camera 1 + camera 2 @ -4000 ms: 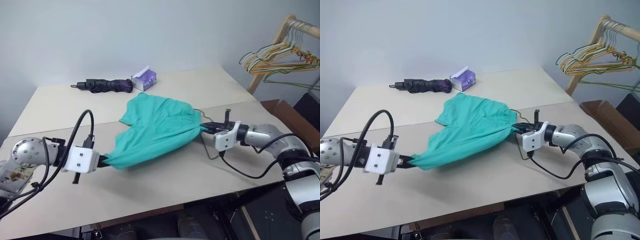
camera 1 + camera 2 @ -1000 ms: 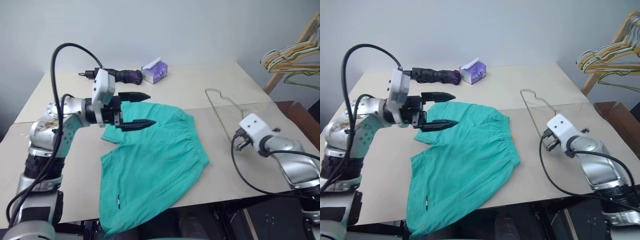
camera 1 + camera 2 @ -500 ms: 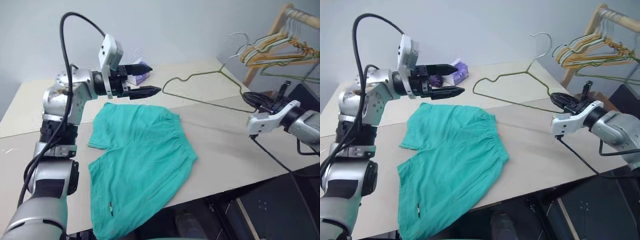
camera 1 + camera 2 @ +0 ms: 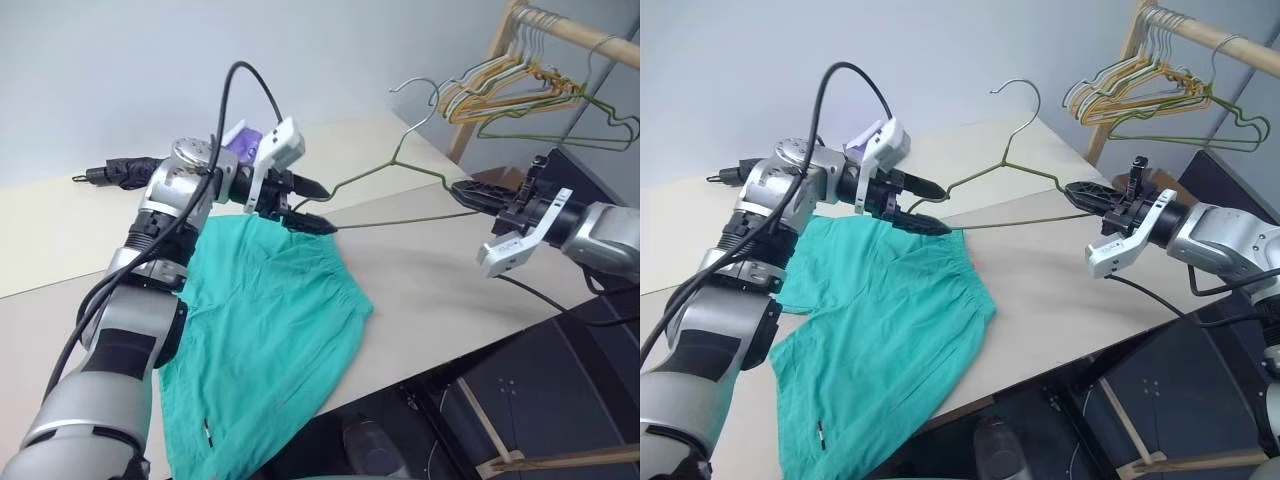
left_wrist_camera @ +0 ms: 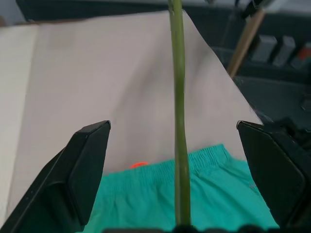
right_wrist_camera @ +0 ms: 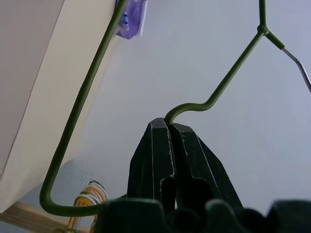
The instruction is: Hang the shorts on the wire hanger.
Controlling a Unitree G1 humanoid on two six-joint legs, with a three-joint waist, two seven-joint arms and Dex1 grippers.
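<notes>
The shorts (image 4: 265, 330) lie flat on the tabletop (image 4: 440, 270), just under the left hand (image 4: 315, 208). Their lower edge hangs off the front of the tabletop. The wire hanger (image 4: 400, 190) is up in the air above the tabletop. The right hand (image 4: 468, 193) is pinched tight on one corner of it. The far corner of the wire hanger sits between the two wide-apart fingers (image 5: 87, 165) of the left hand, and they do not squeeze it. Behind the left hand a black umbrella (image 4: 120, 172) and a purple tissue pack (image 4: 238, 140) lie on the tabletop. Past the right hand, more hangers (image 4: 520, 95) hang on a wooden rack (image 4: 560, 25).
</notes>
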